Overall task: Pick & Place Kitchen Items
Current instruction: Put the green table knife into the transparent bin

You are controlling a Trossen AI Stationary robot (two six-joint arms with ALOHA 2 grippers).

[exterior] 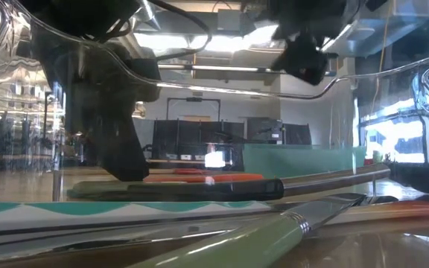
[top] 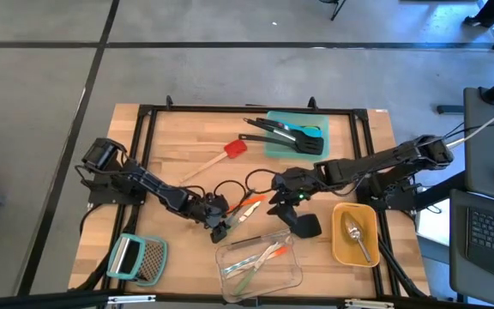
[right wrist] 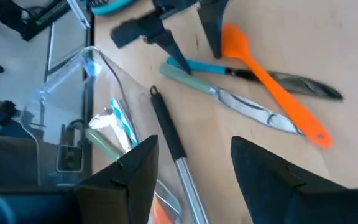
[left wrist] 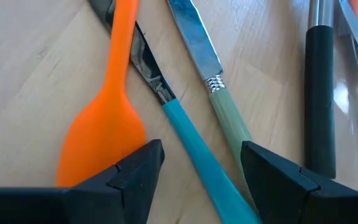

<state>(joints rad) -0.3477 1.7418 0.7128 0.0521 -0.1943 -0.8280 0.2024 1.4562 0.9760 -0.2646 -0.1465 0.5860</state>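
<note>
My left gripper [left wrist: 201, 155] [top: 220, 225] is open and low over the table, just beyond the clear container. Its fingers stand on either side of the teal handle of a knife [left wrist: 191, 140] that lies flat on the wood. An orange spatula [left wrist: 107, 118] lies crossed over the knife's blade, and a green-handled knife [left wrist: 229, 118] lies right beside it. My right gripper [right wrist: 194, 155] [top: 283, 204] is open and hovers above a black-handled steel spatula [right wrist: 169, 134] [top: 303, 225]. That spatula lies beside the clear container's wall.
The clear container [top: 260, 266] at the near edge holds several slim tools. A yellow container [top: 337, 232] holds a silver spoon. A teal container [top: 273, 146] at the far side holds black spatulas. A red spatula [top: 234, 148] and a grater [top: 140, 257] lie on the table.
</note>
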